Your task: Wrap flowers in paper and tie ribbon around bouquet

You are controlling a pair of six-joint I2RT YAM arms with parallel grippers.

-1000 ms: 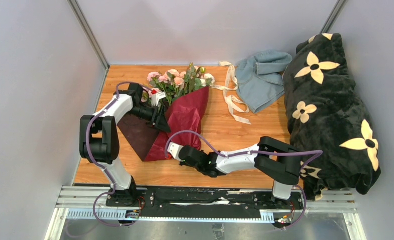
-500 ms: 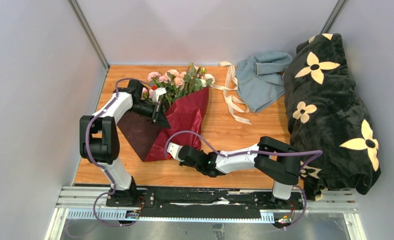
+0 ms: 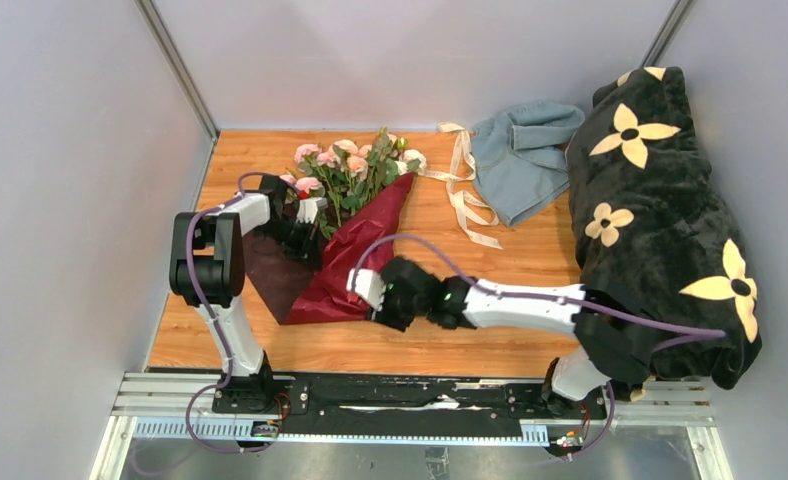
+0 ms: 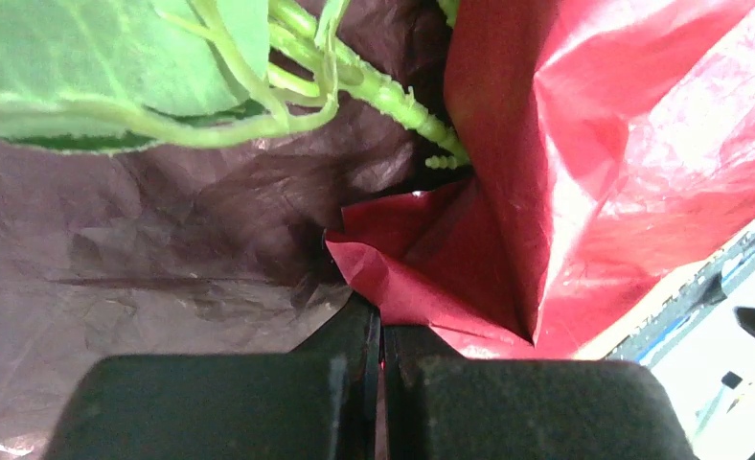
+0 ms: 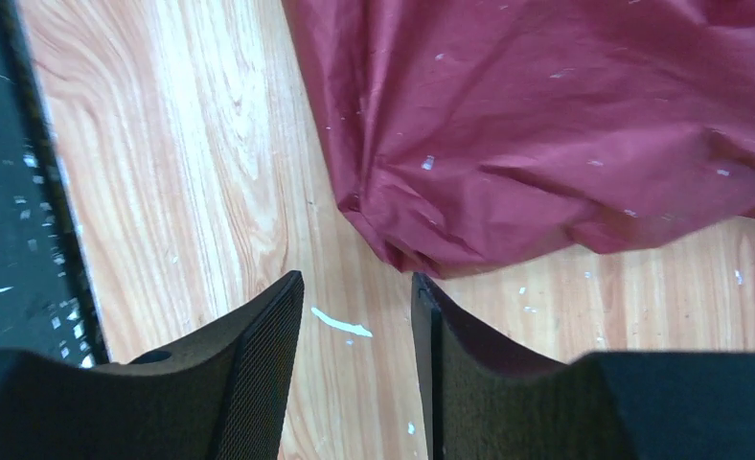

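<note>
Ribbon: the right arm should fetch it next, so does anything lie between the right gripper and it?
Nothing visible does. From above, only bare table lies between the open right gripper, at the paper's near edge, and the ribbon, which lies beside the grey-blue cloth.

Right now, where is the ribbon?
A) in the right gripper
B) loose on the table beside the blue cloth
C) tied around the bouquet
B: the ribbon lies loose on the table beside the blue cloth, apart from the bouquet.
</note>
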